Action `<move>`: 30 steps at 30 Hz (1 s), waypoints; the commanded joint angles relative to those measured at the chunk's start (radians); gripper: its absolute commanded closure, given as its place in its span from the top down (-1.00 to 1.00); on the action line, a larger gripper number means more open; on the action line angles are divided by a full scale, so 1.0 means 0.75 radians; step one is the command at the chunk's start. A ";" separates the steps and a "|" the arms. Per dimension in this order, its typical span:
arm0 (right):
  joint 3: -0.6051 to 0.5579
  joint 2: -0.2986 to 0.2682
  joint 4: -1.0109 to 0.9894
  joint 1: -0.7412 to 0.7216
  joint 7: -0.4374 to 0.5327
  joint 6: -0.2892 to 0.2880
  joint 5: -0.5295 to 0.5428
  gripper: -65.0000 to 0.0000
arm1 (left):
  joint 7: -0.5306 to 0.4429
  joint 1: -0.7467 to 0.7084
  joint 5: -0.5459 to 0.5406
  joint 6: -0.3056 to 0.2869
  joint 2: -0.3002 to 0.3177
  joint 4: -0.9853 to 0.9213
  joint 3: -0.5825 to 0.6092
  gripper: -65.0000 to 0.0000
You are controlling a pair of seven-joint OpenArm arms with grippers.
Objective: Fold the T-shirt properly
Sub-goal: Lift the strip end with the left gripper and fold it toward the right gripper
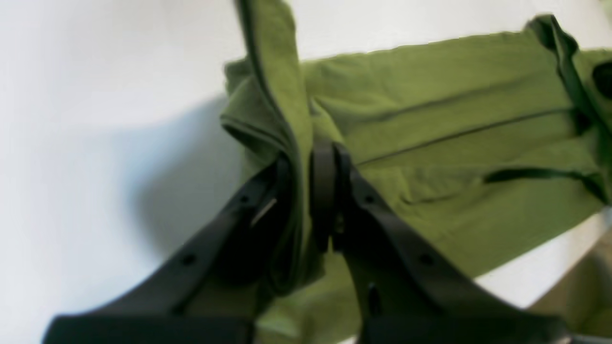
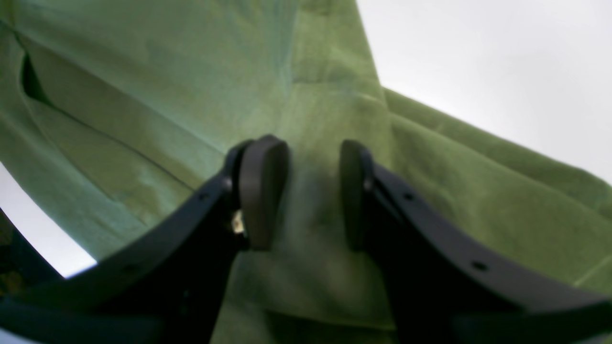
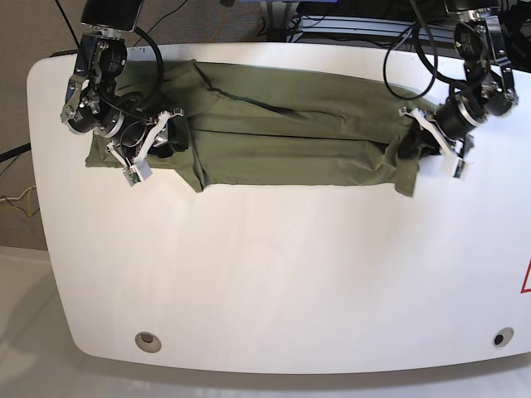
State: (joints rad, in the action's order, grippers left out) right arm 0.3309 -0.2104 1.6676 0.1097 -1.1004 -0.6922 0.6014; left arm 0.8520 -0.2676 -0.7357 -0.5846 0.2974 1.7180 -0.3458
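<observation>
White table (image 3: 274,274) is taking up most of the base view, its corners rounded, its surface matte and plain. Two small round fittings are sitting near its front edge: one grey (image 3: 148,339) toward the left corner, one darker (image 3: 498,338) toward the right corner. A red marking (image 3: 525,278) is showing at the right edge, cut off by the frame. Black cables (image 3: 419,41) are hanging and looping over the far edge. Behind the table, dark equipment (image 3: 348,12) is standing, detail unclear. A dark brownish floor (image 3: 25,332) is showing at the left, with thin wires (image 3: 12,203) trailing across it.
</observation>
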 commanded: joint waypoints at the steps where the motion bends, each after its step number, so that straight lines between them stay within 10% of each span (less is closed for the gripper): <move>1: 0.009 -0.016 0.023 -0.015 0.025 -0.008 0.020 -0.32 | -0.005 0.015 -0.029 0.004 0.056 0.057 -0.007 -1.00; 30: 0.005 -0.015 0.043 -0.009 0.040 -0.008 0.016 -0.34 | -0.045 -0.001 -0.017 0.034 -0.284 0.237 0.348 -1.00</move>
State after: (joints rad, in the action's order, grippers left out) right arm 0.3305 -0.2104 1.6749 0.1150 -1.0847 -0.6922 0.5976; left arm 0.8570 -0.2806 -0.7303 -0.5617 0.1123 1.8847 -0.1101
